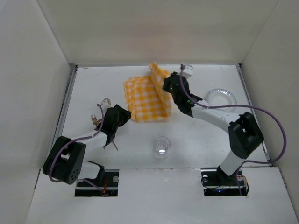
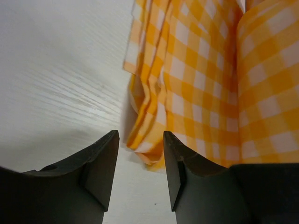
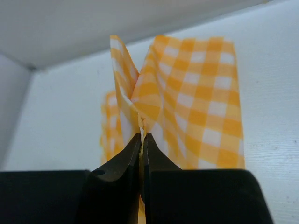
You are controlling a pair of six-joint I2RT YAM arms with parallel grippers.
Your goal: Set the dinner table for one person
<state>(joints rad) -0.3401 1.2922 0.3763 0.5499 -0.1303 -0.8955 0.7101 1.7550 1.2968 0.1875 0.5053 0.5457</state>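
A yellow-and-white checked cloth lies folded on the white dinner table, at the middle back. My right gripper is shut on the cloth's right edge and holds that flap raised and upright. In the right wrist view the jaws pinch a thin fold of the cloth. My left gripper is open at the cloth's near left corner. In the left wrist view its fingertips stand apart just short of the cloth's corner, with nothing between them.
A clear glass stands near the front middle. A white plate sits at the right, behind my right arm. A gold fork lies left of my left arm. White panels wall the table.
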